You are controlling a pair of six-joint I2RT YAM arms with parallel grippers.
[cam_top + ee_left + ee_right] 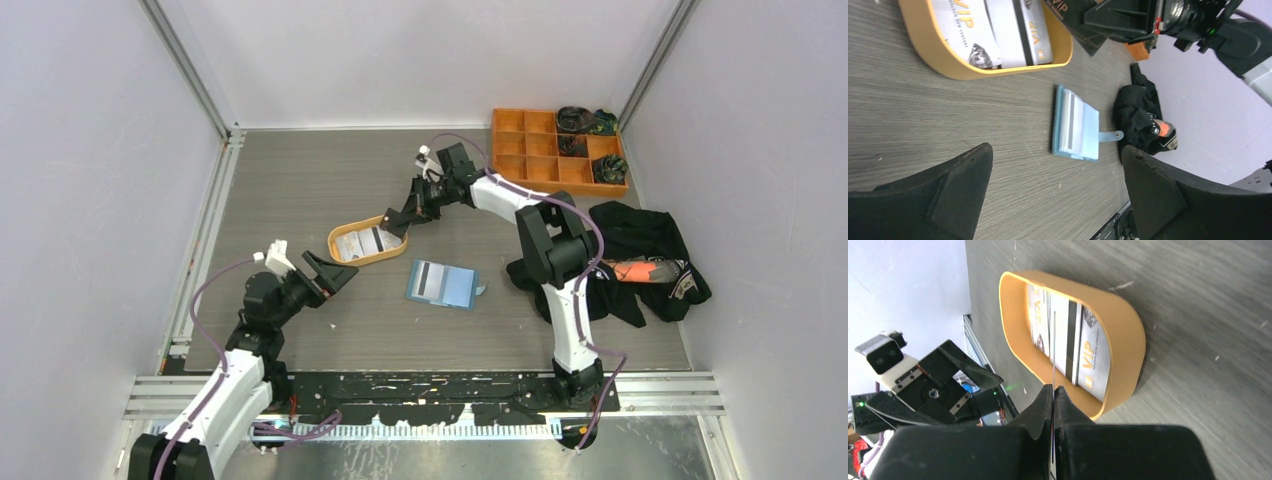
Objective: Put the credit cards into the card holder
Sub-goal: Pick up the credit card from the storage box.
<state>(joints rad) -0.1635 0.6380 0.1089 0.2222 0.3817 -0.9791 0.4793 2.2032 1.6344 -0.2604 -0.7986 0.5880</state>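
Several credit cards [360,243] lie in an orange oval tray [340,258]; they also show in the left wrist view [993,30] and the right wrist view [1073,345]. My right gripper [393,228] is shut on one thin card, seen edge-on [1053,350], just above the tray's right end [1128,335]. The blue card holder [443,284] lies open on the table with a striped card in its pocket [1075,122]. My left gripper [335,275] is open and empty, left of the holder and below the tray [948,65].
An orange compartment box [545,150] with dark items stands at the back right. A heap of black clothing [640,255] with an orange piece lies right of the right arm; it also shows in the left wrist view [1140,115].
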